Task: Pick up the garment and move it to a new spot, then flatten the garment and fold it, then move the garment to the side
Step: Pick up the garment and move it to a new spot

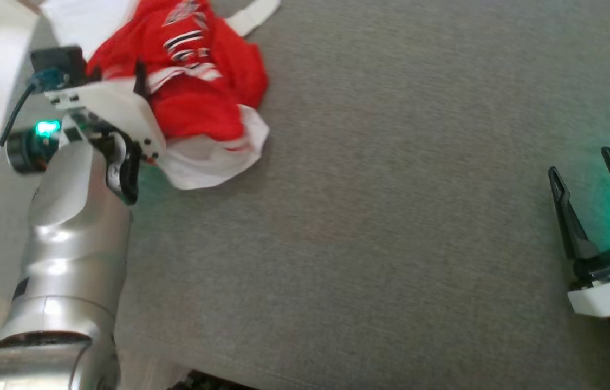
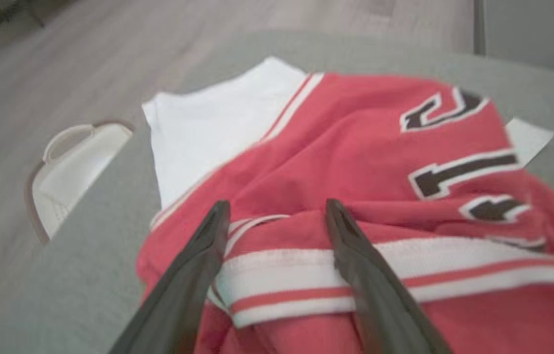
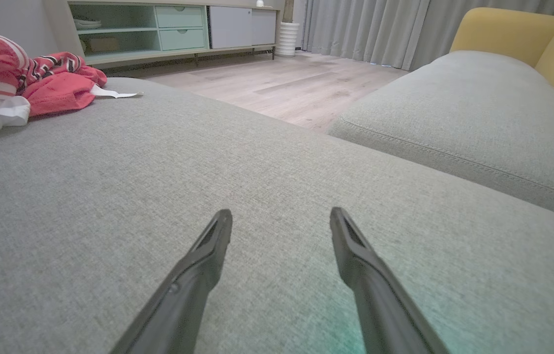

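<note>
Fingers (image 2: 183, 280) nearest: my left end effector (image 2: 276, 204) is spread wide with nothing pinched, its tips poised over a striped band of the shirt (image 2: 355, 142) (I cannot tell whether they touch it). My right end effector (image 3: 281, 212) is also spread, hanging over bare sofa cushion (image 3: 109, 196), well apart from the work.

The shirt lies crumpled at the far left of the cushion, near its edge. Its red body is bunched, a white sleeve spills out flat, and black, white-edged lettering is creased across the top. I judge it light, limp and not slippery. It will sag and trail rather than hold its shape, so a single pinch would lift only a bunch. The red-and-white band under my left tips looks the firmest hold (doubled, stitched), better than loose jersey.

The cushion is coarse grey weave, likely to drag on cloth. Beyond it are a pale basket (image 2: 70, 167) on a wood floor (image 3: 282, 88), a mint cabinet (image 3: 178, 24), curtains (image 3: 355, 29) and a yellow chair (image 3: 528, 34).
</note>
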{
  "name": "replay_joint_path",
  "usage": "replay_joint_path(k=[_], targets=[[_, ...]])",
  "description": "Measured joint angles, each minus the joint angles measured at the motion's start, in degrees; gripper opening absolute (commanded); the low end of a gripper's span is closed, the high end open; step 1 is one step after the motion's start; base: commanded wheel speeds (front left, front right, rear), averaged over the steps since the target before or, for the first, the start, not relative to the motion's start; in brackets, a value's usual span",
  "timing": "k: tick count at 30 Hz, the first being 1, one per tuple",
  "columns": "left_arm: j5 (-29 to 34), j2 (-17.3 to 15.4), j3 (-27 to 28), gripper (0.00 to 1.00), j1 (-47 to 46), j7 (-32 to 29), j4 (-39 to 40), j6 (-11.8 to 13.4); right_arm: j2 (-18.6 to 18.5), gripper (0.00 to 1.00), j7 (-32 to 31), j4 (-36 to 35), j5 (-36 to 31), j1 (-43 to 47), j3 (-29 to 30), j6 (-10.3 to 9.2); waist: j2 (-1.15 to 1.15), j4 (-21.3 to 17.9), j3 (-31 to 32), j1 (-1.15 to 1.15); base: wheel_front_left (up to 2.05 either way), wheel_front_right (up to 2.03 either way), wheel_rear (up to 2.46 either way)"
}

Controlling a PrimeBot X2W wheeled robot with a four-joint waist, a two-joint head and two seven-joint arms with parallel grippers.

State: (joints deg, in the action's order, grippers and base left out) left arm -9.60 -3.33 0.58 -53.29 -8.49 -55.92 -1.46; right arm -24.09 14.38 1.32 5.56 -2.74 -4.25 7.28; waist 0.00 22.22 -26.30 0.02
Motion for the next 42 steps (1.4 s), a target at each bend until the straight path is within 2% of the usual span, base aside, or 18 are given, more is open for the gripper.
replay_joint_path(k=[3, 5, 6, 7, 14, 19, 20, 25, 29, 37, 42], targets=[[-1.09, -0.27, 1.35, 1.0, -0.84, -2.71, -6.67, 1.48, -0.1, 1.0, 0.01, -0.01, 0.52, -0.78, -0.55, 0.0, 0.0, -1.83, -0.81, -0.01, 0.0, 0.0, 0.0], [-2.22, -0.53, 2.29, 1.0, -1.18, -2.65, -8.69, 1.47, -0.1, 1.0, 0.01, 0.03, 0.54, -0.81, -0.58, 0.0, 0.0, -2.69, -1.1, -0.02, 0.0, 0.0, 0.0], [-2.67, -0.76, 2.65, 0.18, -1.85, -2.23, -9.5, 1.46, -0.08, 1.0, 0.01, 0.08, 0.58, -0.85, -0.64, 0.0, 0.0, -3.0, -1.14, -0.02, 0.0, 0.0, 0.0], [-2.8, -0.9, 2.78, 0.0, -2.35, -1.16, -10.22, 1.45, -0.08, 1.0, 0.01, 0.14, 0.58, -0.86, -0.69, 0.0, 0.0, -3.22, -1.11, -0.02, 0.0, 0.0, 0.0], [-2.77, -2.13, 1.7, 0.0, -2.03, 11.45, -11.78, -2.5, 1.26, 1.0, 0.01, 1.4, 0.58, -1.36, -1.31, 0.0, 0.0, -3.79, 1.4, -0.02, 0.0, 0.0, 0.0], [-2.85, -4.12, 1.05, 0.0, -3.8, 17.24, -11.54, -4.28, 4.7, 1.0, 0.01, 2.91, 0.99, -1.35, -2.33, 0.0, 0.0, -4.64, 5.8, -0.02, 0.0, 0.0, 0.0], [-2.25, -4.67, -0.38, 0.0, -4.92, 17.75, -11.15, -4.7, 6.44, 1.0, 0.01, 3.46, 1.0, -1.27, -2.61, 0.0, 0.0, -5.29, 8.06, -0.03, 0.0, 0.0, 0.0], [-0.73, -5.16, -4.8, 0.0, -7.41, 18.66, -8.92, -5.68, 10.4, 1.0, 0.01, 4.2, 1.08, 0.35, -2.68, 0.0, 0.01, -7.87, 14.02, -0.03, 0.0, 0.0, 0.0], [-0.63, -5.01, -9.7, 0.0, -7.99, 18.36, -5.47, -5.97, 12.99, 1.0, 0.01, 4.55, 1.08, 4.03, -2.58, 0.0, 0.01, -11.36, 18.45, -0.04, 0.0, 0.0, 0.0], [-10.32, -4.87, -21.16, 0.0, -7.46, 12.89, 7.75, -6.12, 14.94, 1.0, 0.01, 3.31, 1.07, 6.85, -1.9, 0.0, 0.01, -21.6, 23.94, -0.03, 0.0, 0.0, 0.0], [-14.84, -5.26, -24.28, 0.0, -3.63, 10.47, 14.94, -6.12, 16.02, 1.0, 0.01, 2.31, 1.07, 6.89, -2.45, 0.0, 0.01, -28.27, 24.95, -0.03, 0.0, 0.0, 0.0]])
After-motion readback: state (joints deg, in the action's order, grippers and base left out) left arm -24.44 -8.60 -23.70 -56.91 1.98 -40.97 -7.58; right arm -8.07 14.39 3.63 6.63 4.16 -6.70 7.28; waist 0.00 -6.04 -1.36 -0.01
